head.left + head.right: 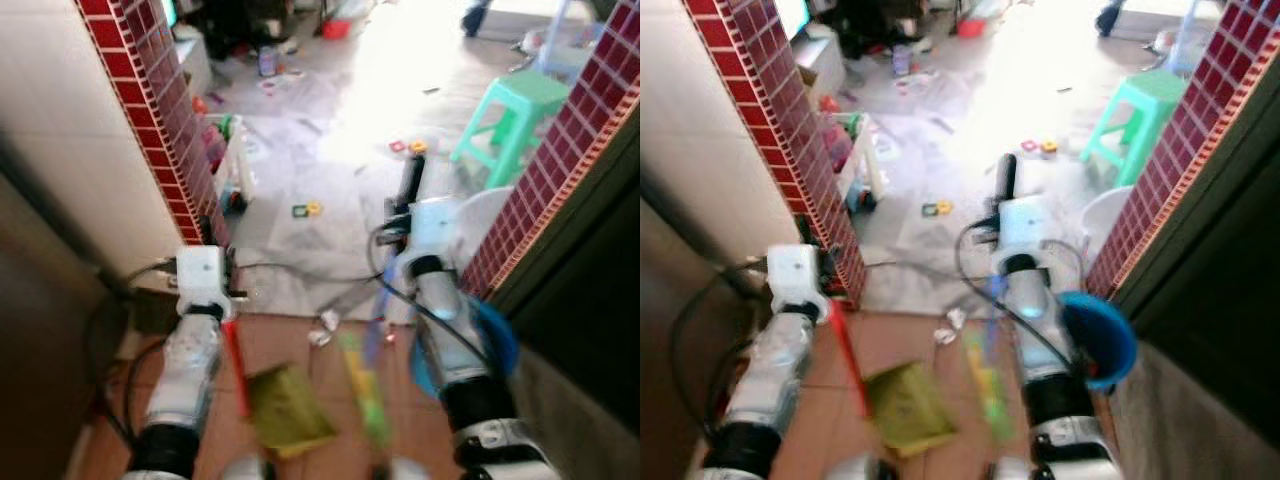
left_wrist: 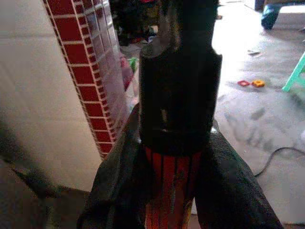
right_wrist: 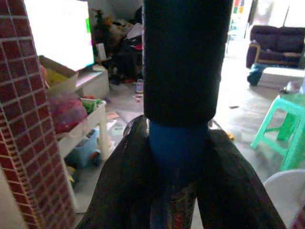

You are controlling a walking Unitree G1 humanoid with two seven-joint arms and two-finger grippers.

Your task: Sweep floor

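At the far left a red tiled pillar (image 1: pixel 160 110) rose beside a cream wall. The left end effector (image 2: pixel 174 200) was clamped on a red handle (image 1: pixel 236 365), whose black grip (image 2: pixel 178 81) stood up between its fingers (image 2: pixel 119 186). That handle ran down to a yellow-green dustpan (image 1: pixel 285 405) hanging near over the terracotta floor (image 1: pixel 290 345). Just right of it, a blurred green and blue broom (image 1: pixel 365 385) slanted down. The right end effector (image 3: pixel 178 200) was closed around the broom's blue handle (image 3: pixel 176 148) below a black grip (image 3: pixel 181 57). Scraps of litter (image 1: pixel 325 325) lay on the floor between the arms; farther off, small toys (image 1: pixel 308 209) dotted the pale floor (image 1: pixel 330 150). A blue bucket (image 1: pixel 1102 340) sat near the right arm, and a green stool (image 1: pixel 515 115) stood far right.
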